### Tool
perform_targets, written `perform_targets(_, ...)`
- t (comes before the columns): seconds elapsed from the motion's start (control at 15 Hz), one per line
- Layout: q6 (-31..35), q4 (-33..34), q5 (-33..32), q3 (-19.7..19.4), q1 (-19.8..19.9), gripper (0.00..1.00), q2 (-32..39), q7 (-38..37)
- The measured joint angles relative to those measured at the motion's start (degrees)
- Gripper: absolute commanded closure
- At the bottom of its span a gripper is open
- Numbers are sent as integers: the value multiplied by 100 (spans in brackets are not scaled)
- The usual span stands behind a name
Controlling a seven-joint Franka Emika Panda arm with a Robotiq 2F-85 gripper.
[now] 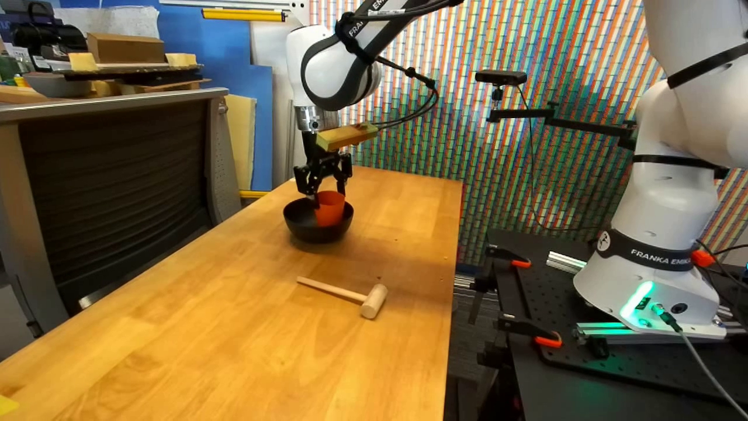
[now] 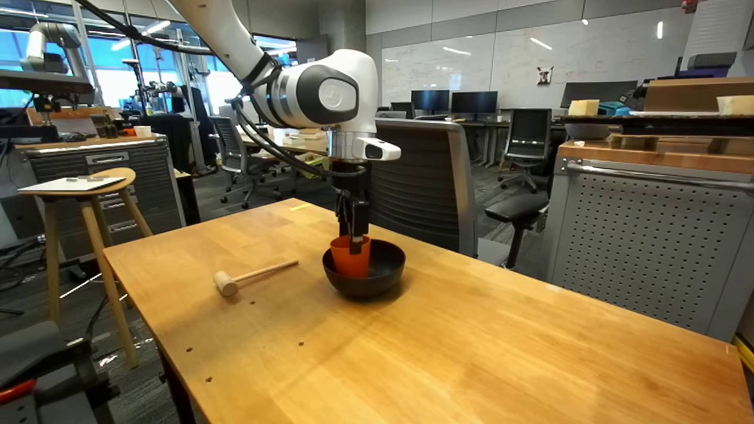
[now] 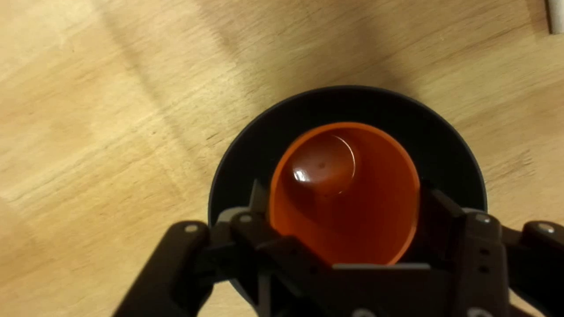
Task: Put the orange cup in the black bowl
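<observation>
The orange cup [image 1: 330, 210] stands inside the black bowl [image 1: 301, 225], seen in both exterior views, where the cup [image 2: 346, 263] and bowl [image 2: 386, 274] overlap. My gripper [image 1: 328, 196] points straight down with one finger on each side of the cup. In the wrist view the fingers [image 3: 346, 198] press on both sides of the cup [image 3: 352, 220], whose rim looks slightly flattened there. The gripper is shut on the cup. The bowl's rim [image 3: 352, 94] surrounds the cup in that view. Whether the cup's base touches the bowl's bottom is hidden.
A wooden mallet [image 1: 345, 292] lies on the wooden table [image 1: 245, 327] near the bowl; it also shows in an exterior view [image 2: 259, 275]. A pale end piece, probably its handle [image 3: 557, 15], shows in the wrist view. A chair [image 2: 421, 182] stands at the table's edge.
</observation>
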State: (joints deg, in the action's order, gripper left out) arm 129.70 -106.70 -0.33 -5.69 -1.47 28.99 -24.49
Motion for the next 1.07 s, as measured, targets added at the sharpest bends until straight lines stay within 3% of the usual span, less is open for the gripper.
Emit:
perform_targets(0.53, 132, -159, -109, 1, -42, 0, -348, 17)
perform_targets(1.07, 110, -1468, -1028, 126, -247, 0, -2470, 190)
